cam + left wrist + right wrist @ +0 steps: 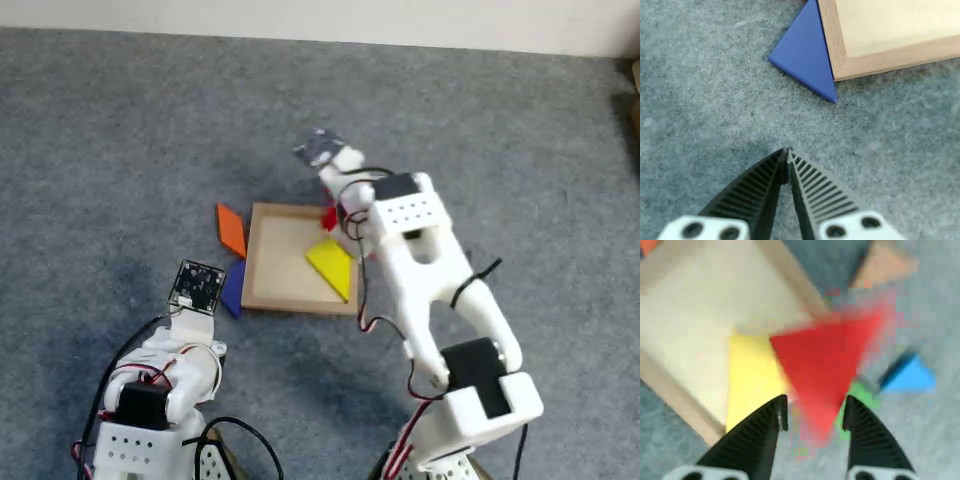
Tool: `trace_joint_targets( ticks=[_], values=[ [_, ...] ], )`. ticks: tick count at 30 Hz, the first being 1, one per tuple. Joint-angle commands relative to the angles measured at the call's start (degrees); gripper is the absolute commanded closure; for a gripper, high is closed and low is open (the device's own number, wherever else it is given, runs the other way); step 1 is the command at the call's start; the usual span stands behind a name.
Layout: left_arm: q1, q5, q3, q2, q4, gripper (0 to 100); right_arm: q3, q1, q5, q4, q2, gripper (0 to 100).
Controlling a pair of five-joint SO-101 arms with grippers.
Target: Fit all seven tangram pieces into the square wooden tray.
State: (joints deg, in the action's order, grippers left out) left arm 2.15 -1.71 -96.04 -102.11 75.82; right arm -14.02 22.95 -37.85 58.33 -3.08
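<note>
The square wooden tray (pixel 262 270) lies mid-table with a yellow triangle (pixel 333 265) inside near its right side. My right gripper (pixel 815 407) hangs over the tray's far right corner, part open around a red triangle (pixel 827 365) that is blurred and raised above the rim and the yellow triangle (pixel 750 380). In the high view the red triangle (pixel 329 218) shows under that gripper. A blue triangle (pixel 805 52) rests against the tray's near left corner (pixel 840 55). My left gripper (pixel 788 152) is shut and empty, low over the carpet just short of the blue triangle.
An orange parallelogram (pixel 231 230) lies left of the tray. Beyond the tray's right side, the right wrist view shows a light blue triangle (pixel 910 377), a green piece (pixel 856 394) and a tan piece (pixel 885 265). Grey carpet surrounds everything.
</note>
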Motion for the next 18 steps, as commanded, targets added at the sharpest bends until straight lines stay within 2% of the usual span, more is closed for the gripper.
trace_joint_targets(
  ticks=[1,5,12,18],
  values=[
    [-0.48,-0.44,-1.10,-1.89,0.26,99,1.80,3.65,-6.59,-6.64,1.71,85.4],
    [-0.48,-0.44,-1.10,-1.89,0.26,99,3.82,6.20,-11.78,-10.33,-3.12,85.4],
    [-0.48,-0.44,-1.10,-1.89,0.26,99,11.30,6.37,-11.43,-10.33,-9.80,85.4],
    [-0.48,-0.44,-1.10,-1.89,0.26,99,21.85,6.37,7.47,-10.59,-14.11,85.5]
  ],
)
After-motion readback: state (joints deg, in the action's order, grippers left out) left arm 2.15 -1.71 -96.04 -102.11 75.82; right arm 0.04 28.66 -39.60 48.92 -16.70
